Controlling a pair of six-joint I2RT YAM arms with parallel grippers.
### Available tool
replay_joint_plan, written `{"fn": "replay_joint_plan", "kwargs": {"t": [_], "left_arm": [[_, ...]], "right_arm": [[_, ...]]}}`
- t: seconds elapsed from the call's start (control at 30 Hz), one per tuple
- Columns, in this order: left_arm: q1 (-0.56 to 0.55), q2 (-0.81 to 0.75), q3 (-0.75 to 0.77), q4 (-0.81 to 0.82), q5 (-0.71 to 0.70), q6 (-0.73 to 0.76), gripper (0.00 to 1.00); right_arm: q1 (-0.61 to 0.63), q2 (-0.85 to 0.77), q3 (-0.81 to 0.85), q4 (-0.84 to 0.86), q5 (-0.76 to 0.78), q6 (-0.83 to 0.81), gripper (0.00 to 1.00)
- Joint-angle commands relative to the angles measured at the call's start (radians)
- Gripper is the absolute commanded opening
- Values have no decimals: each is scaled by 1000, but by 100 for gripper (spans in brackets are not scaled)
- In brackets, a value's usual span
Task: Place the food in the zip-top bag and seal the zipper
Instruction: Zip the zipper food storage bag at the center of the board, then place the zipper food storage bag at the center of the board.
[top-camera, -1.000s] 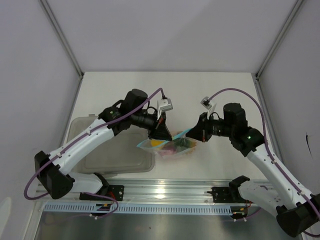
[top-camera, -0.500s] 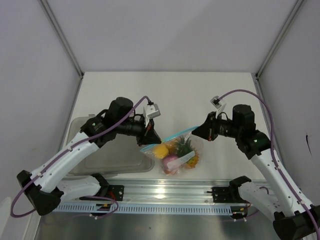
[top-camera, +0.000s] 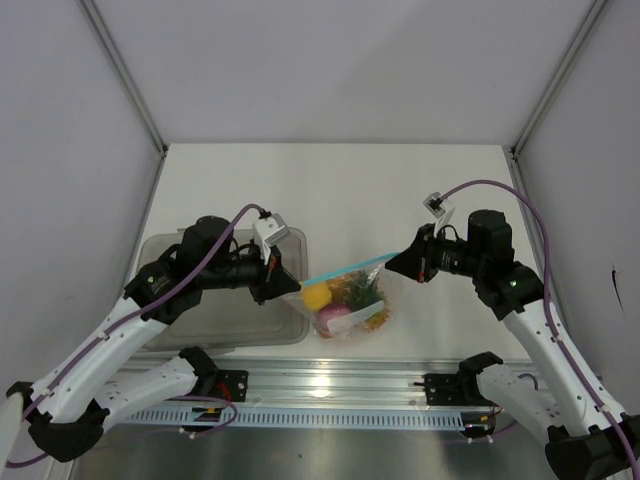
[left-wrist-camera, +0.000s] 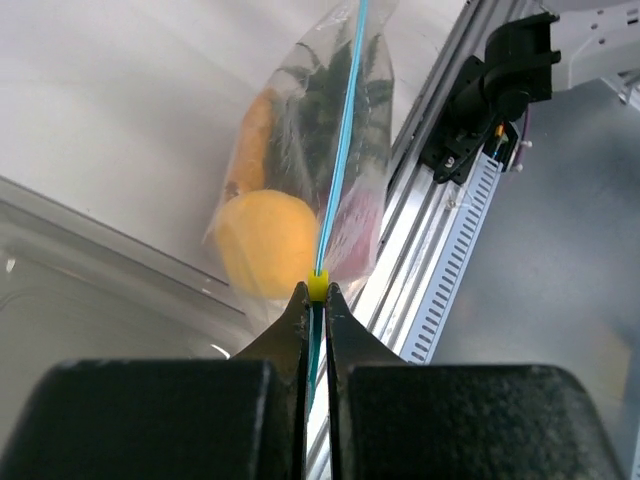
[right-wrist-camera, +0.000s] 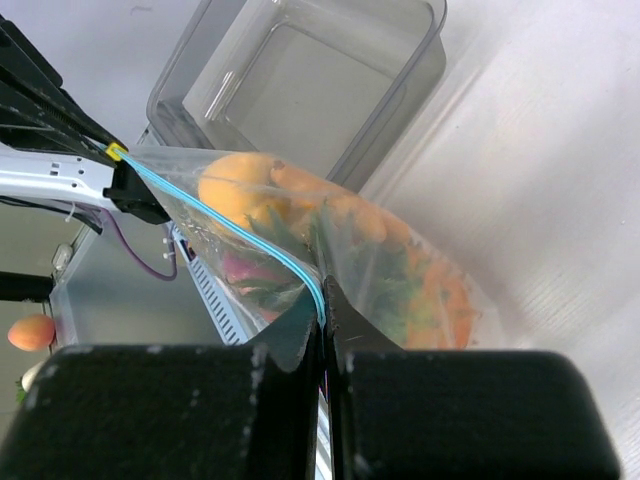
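Top external view: a translucent grey tub (top-camera: 200, 325) lies under the left arm's wrist; at the tub's right edge the left gripper (top-camera: 285, 283) is pinched shut on the left end of the zipper (top-camera: 345, 270), its fingertips closed just behind a small yellow tab (left-wrist-camera: 317, 287); from those tips the light-blue strip runs taut and straight across to the right gripper (top-camera: 392, 265), which is clamped tight on the other end; the zip-top bag (top-camera: 372, 312) hangs from the strip between the two grippers, its body bulging toward the near rail (top-camera: 330, 378); inside it the food is bunched together, a yellow lemon (top-camera: 317, 297) nearest the left gripper, a purple onion (top-camera: 335, 320) beside it, spiky green leaves (top-camera: 362, 290) and orange fruits (right-wrist-camera: 345, 205) closer to the right gripper.
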Motion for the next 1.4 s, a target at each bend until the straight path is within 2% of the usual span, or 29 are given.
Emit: {"fn": "replay_joint_plan", "kwargs": {"t": [0.0,0.2,0.4,0.57,0.73,0.77,0.8,0.93,0.97,1.0,1.03,1.13,1.17,1.27,1.33,1.37], "left_arm": [[8,-64,-21,-65,-120,-104,0],[8,-133,-57,-105,-259,-218,1],[8,-169,-72,-140,-322,-242,1],[8,-153,-84,-67,-249,-244,1],[7,-13,-54,102,-102,-242,1],[7,17,-41,126,-83,-244,5],[7,50,-32,145,-74,-244,18],[5,236,55,202,-82,-233,32],[5,308,121,199,-101,-233,37],[5,339,143,203,-118,-233,56],[5,363,182,205,-140,-238,60],[4,388,229,243,-258,-241,97],[4,367,235,268,-317,-242,99],[-1,307,229,298,-371,-250,99],[-16,226,186,334,-417,-256,100],[-21,197,174,341,-454,-259,99]], "right_arm": [[-22,-16,3,6,37,2,0],[-27,-20,-12,15,48,10,0],[-41,-23,-21,21,41,16,0],[-42,-17,-24,23,37,25,0],[-42,-16,-17,6,59,59,0],[-41,-3,-11,-5,68,62,0],[-42,3,0,-20,85,68,0],[-53,69,42,-77,206,91,0],[-64,87,51,-79,218,96,0],[-96,131,57,-85,226,105,0],[-108,151,63,-85,237,114,0],[-134,222,92,-66,313,116,0],[-142,243,124,-72,326,106,0],[-168,357,218,-118,434,58,1],[-176,450,264,-129,503,30,15],[-183,483,311,-143,527,5,34]]}}
